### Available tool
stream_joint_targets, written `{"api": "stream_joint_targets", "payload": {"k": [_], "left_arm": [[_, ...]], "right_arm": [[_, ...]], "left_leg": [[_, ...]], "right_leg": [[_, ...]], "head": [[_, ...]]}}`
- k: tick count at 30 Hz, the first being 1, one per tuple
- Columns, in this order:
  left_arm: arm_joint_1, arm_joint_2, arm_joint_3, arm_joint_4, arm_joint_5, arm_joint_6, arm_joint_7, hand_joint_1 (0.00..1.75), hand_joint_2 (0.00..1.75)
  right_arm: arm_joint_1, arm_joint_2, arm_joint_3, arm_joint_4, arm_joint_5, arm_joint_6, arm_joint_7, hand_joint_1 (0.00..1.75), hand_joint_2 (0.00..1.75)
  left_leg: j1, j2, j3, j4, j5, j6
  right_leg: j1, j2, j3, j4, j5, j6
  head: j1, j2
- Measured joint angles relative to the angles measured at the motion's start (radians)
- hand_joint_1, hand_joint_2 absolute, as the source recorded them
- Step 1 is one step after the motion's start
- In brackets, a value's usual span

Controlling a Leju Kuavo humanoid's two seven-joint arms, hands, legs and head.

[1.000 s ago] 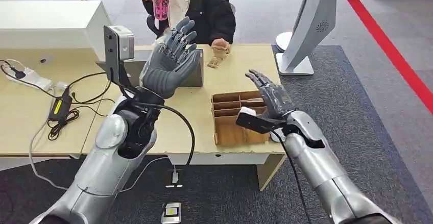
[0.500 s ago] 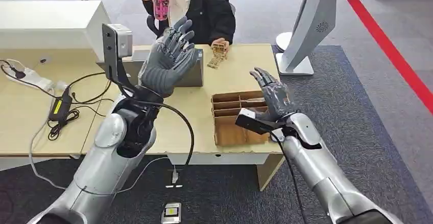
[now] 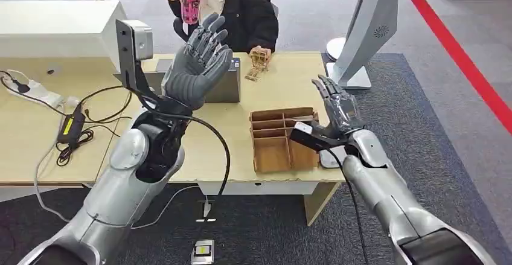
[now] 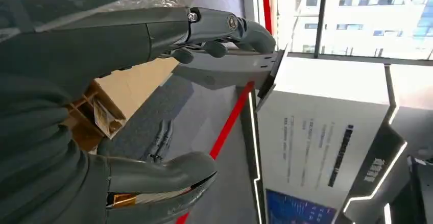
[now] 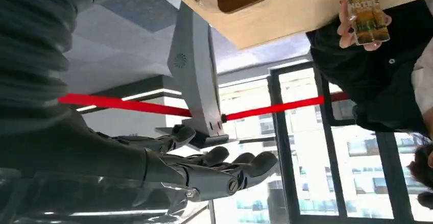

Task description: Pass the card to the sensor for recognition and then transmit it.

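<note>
an office lobby: desk (image 3: 284, 84), display kiosk (image 3: 368, 29), grey carpet (image 3: 422, 126).

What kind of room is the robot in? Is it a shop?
Probably an office or reception lobby, not a shop. There is a light wooden desk with a person in a dark jacket sitting behind it, grey carpet with a red barrier belt stretched above it, and a tall grey kiosk stand beside the desk.

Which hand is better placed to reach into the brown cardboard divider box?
Right, probably. The open right hand is just beside the brown cardboard divider box, at its right edge. The open left hand is raised farther back, in front of the grey box-shaped device.
</note>
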Motion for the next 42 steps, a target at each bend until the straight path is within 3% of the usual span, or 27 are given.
{"api": "stream_joint_targets", "payload": {"k": [15,42], "left_arm": [[-0.003,0.003,-0.023,0.003,0.0,-0.003,-0.012,0.0,1.75],[-0.003,-0.001,-0.024,0.009,-0.016,-0.037,-0.011,0.0,1.75]], "right_arm": [[-0.011,0.009,-0.001,0.112,-0.02,0.009,-0.014,0.0,1.75],[-0.057,0.042,0.0,0.156,-0.01,0.039,-0.022,0.0,1.75]], "left_leg": [[0.0,0.0,0.0,0.0,0.0,0.0],[0.0,0.0,0.0,0.0,0.0,0.0]], "right_leg": [[0.0,0.0,0.0,0.0,0.0,0.0],[0.0,0.0,0.0,0.0,0.0,0.0]], "head": [[0.0,0.0],[0.0,0.0]]}}
